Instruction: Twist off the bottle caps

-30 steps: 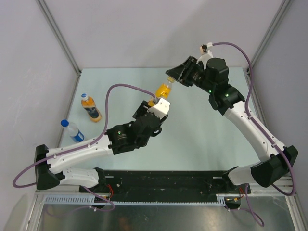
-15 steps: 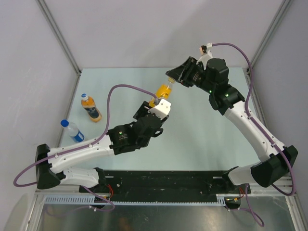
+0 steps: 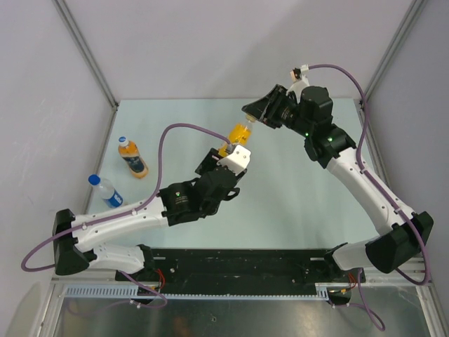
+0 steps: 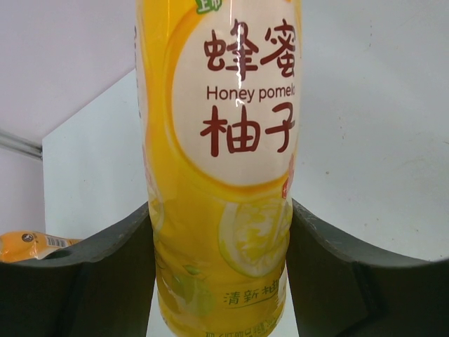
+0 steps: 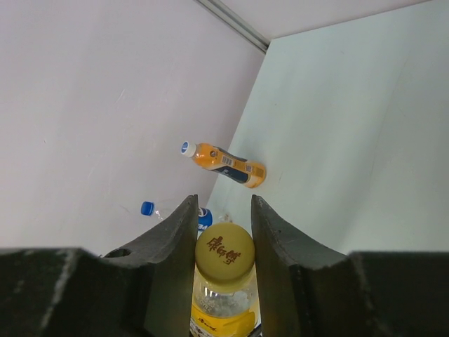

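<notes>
My left gripper (image 3: 233, 149) is shut on the lower body of the tall yellow-orange bottle (image 3: 238, 132) and holds it tilted above the table. In the left wrist view the bottle (image 4: 221, 175) fills the gap between both fingers (image 4: 105, 274). My right gripper (image 3: 254, 116) is shut on its yellow cap (image 5: 224, 254), a finger (image 5: 181, 242) on each side. The short orange bottle (image 3: 133, 160) with its white cap (image 3: 123, 140) stands at the left. The clear water bottle (image 3: 109, 192) with its blue cap (image 3: 93, 180) stands nearer the left edge.
The pale green table (image 3: 295, 196) is walled by grey panels at the back and both sides. The two standing bottles show in the right wrist view, the orange bottle (image 5: 228, 163) and the blue cap (image 5: 147, 208), close to the left wall (image 5: 105, 105).
The left wrist has shifted slightly to the right with the bottle still held. The right gripper stays on the cap with barely any visible change.
</notes>
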